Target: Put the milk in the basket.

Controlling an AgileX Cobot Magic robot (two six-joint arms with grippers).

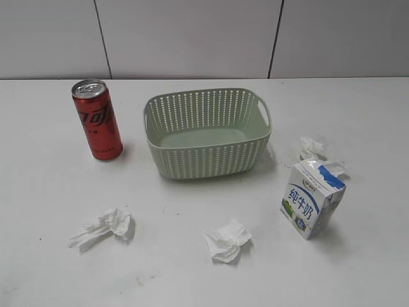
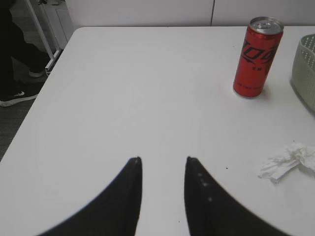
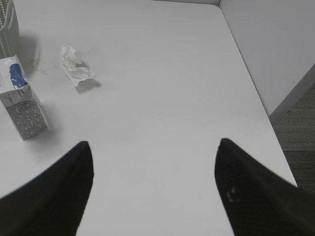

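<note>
The milk (image 1: 311,198), a small white carton with a blue top edge, stands upright on the white table at the right front; it also shows at the left of the right wrist view (image 3: 22,105). The pale green perforated basket (image 1: 208,150) sits empty at the table's middle back; its rim shows in the left wrist view (image 2: 306,69) and in the right wrist view (image 3: 10,29). My right gripper (image 3: 155,145) is wide open and empty, to the right of the carton. My left gripper (image 2: 162,160) is open and empty over bare table. Neither gripper shows in the exterior view.
A red soda can (image 1: 97,119) stands left of the basket, also in the left wrist view (image 2: 258,56). Crumpled tissues (image 1: 312,149) lie at front left (image 1: 102,228), front middle (image 1: 227,241) and behind the carton. The table's right edge (image 3: 256,88) is close.
</note>
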